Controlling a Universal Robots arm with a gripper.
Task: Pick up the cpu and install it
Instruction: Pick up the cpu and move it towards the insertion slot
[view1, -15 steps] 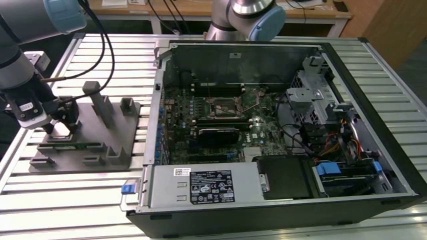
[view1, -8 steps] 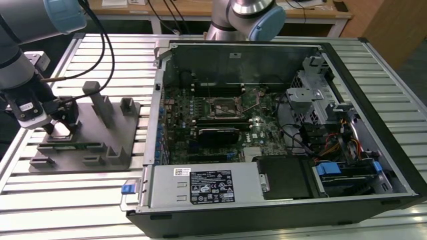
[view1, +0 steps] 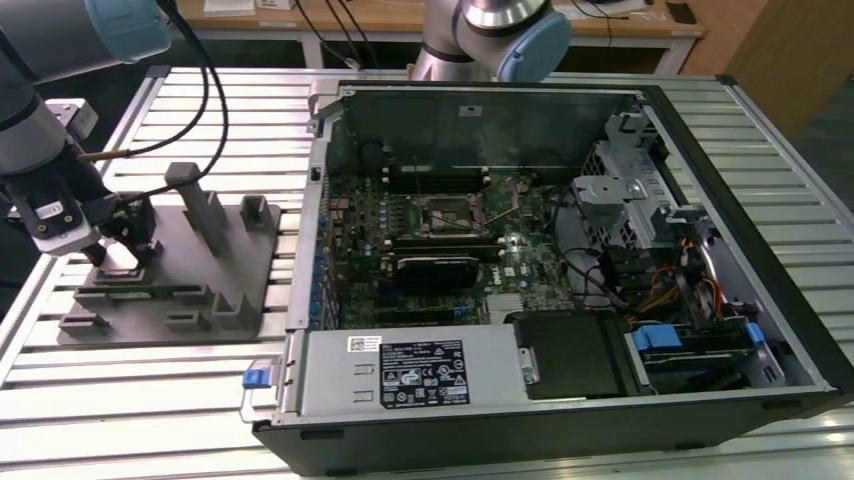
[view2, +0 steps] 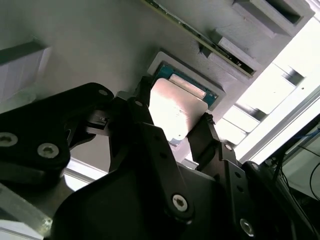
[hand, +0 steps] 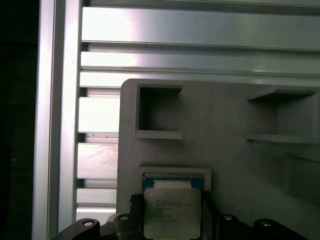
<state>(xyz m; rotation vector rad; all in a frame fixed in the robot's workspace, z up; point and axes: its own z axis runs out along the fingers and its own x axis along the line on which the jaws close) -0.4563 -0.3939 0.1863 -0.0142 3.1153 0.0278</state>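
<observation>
Exterior view: the arm (view1: 34, 125) stands at the exterior view's left, with the end effector (view1: 123, 256) down at the grey fixture tray (view1: 200, 322). The tray lies on the slatted metal counter (view1: 200, 110), just beside the open computer case (view1: 534, 440). In both wrist views the cpu (view2: 177, 107) (hand: 172, 212) sits between the two black fingers (view2: 205, 127), silver plate facing the cameras, in the shallow square pocket (hand: 175, 171) of the tray. The fingers bear on two opposite edges of the chip with no gap visible on either side, so the end effector is judged to be clamped on the cpu. Whether the chip rests on the pocket floor or is clear of it cannot be determined. Step in hand: pick-up, at the grasp stage; installation is not yet begun. The socket (view1: 447, 210) is on the motherboard (view1: 347, 230) inside the case, well apart from the tray, and the cpu is not in it. Judged requirements for a move from this state are as follows. The lift must be straight and clear of the pocket rim, with the chip held level so that it does not pivot between the fingers. The path over the case wall must avoid the tray's upright posts (view1: 200, 205). The chip must be squared to the socket frame before any descent, since a thin flat part gripped by its edges is likely to slip or tilt under side load.
</observation>
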